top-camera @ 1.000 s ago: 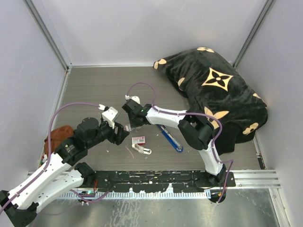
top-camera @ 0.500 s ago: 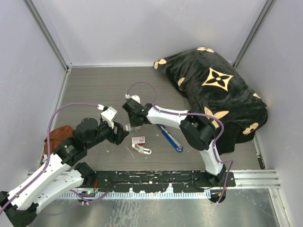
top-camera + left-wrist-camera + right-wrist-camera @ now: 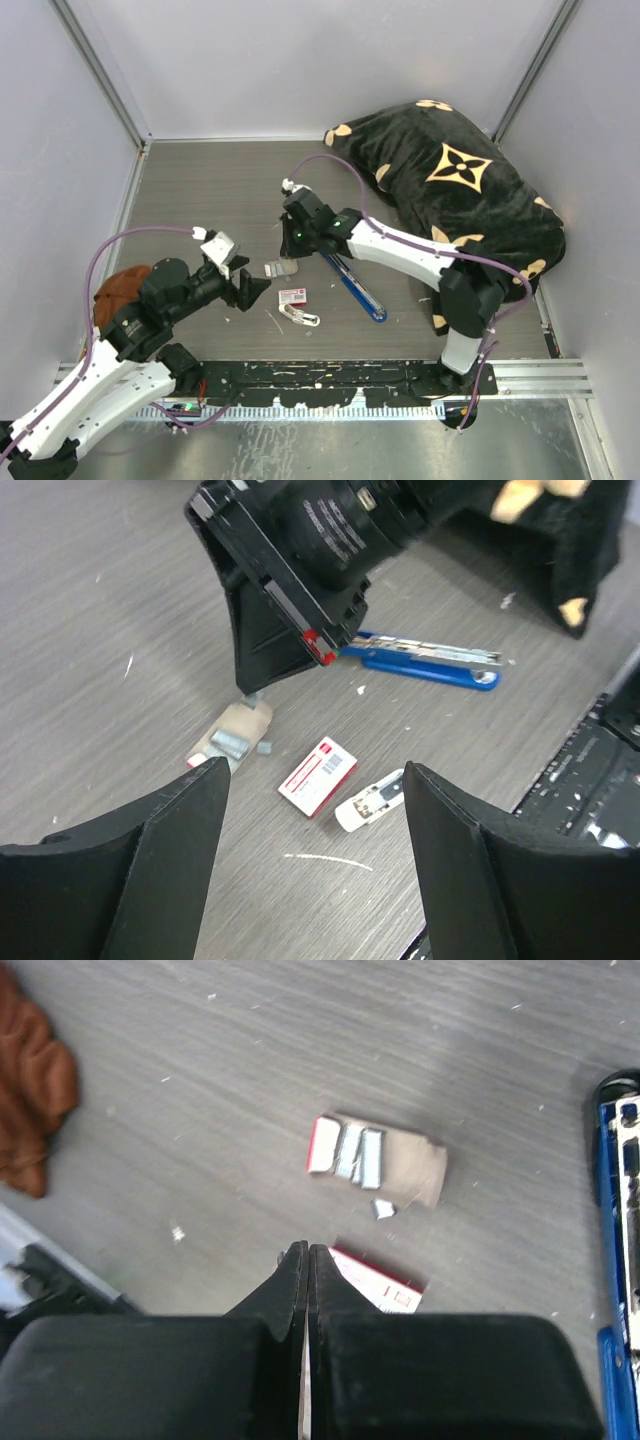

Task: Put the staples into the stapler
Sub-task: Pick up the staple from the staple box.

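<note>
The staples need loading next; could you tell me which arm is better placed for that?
Probably the right: the right gripper hangs close over the staples, shut on a small strip of them. The left gripper is open but sits farther back.

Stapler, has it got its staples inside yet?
Not yet. The stapler lies open, and the staples sit out on a cardboard tray. The right claw is shut close by them, the left claw open, the right holding a small strip of staples, the left nothing I can see. Loading and closing remain.

Even soft light, wrist views slightly blurred
</note>
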You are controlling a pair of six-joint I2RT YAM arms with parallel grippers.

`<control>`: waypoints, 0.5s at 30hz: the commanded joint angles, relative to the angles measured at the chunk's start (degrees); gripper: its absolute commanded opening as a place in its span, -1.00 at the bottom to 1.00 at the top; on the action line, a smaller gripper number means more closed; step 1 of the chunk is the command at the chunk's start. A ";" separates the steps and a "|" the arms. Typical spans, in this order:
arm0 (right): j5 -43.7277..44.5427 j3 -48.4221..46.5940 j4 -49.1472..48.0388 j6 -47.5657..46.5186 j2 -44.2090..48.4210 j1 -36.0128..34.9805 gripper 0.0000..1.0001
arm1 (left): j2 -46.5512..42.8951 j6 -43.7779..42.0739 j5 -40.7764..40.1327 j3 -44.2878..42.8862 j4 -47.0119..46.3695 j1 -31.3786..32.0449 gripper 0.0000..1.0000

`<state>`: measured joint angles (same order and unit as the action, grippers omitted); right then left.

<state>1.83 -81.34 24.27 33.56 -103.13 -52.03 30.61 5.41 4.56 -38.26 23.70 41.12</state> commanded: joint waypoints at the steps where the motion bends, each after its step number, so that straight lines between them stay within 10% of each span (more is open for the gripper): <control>1: -12.92 1.87 1.84 2.41 9.83 2.07 -0.99 | -4.80 -9.05 13.91 1.21 -8.07 -0.20 0.44; 15: -37.28 8.25 17.02 9.31 23.83 5.79 -0.99 | -3.63 -33.57 22.89 -0.10 -11.10 7.75 0.04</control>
<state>-25.87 -74.39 38.59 39.46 -80.55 -46.04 24.43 -20.58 25.45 -36.58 16.53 44.42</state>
